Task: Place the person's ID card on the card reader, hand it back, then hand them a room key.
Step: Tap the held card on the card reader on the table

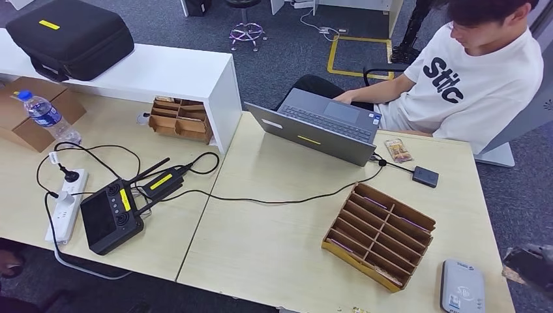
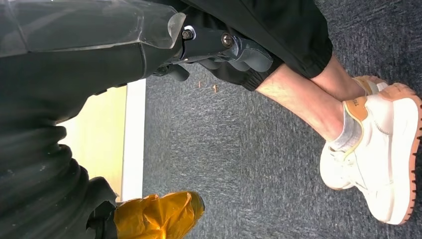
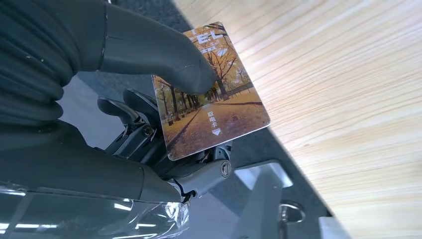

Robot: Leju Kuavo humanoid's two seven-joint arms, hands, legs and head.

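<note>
Laptop (image 1: 319, 127) and divider tray (image 1: 379, 235) crowd table (image 1: 274, 248).

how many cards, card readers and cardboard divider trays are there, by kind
cards: 2 (room key card pinched in the right hand; card on the table by the laptop)
card readers: 1 (white reader)
cardboard divider trays: 2 (large tray; small tray)
total: 5

Pale wooden table (image 1: 274, 248): open laptop (image 1: 323, 125) at far edge, cardboard divider tray (image 1: 378, 236) toward right, grey card reader (image 1: 462, 287) at near right corner, possibly a card (image 1: 398, 150) beside laptop.
</note>
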